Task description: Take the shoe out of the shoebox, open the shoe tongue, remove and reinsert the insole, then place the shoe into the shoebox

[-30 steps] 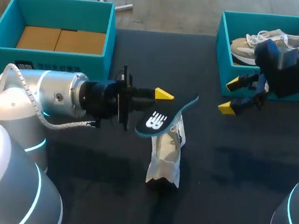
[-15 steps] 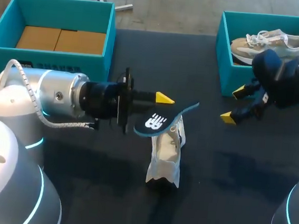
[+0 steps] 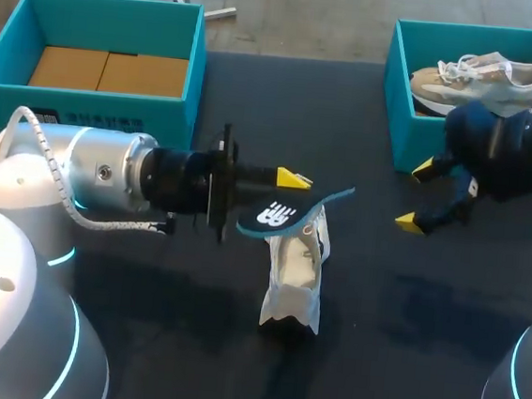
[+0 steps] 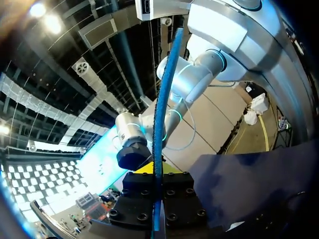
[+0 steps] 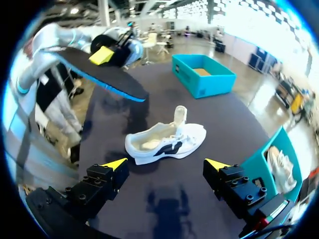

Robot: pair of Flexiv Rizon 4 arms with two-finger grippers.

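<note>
Over shoe, left gripper apparently pinching insole

The insole conceals the lower finger of the left tool and the end of the white shoe lying beneath it on the counter.

No words or numbers clear enough to read. On the upturned face of the dark insole, a white logo mark, plain in the head view but with no letters to make out. Along the front wall of the teal box at the left, a strip of dark print, partly covered and too small to read. On the side of the white shoe lying on the counter, a dark emblem, visible in the right wrist view, without legible lettering.
</note>
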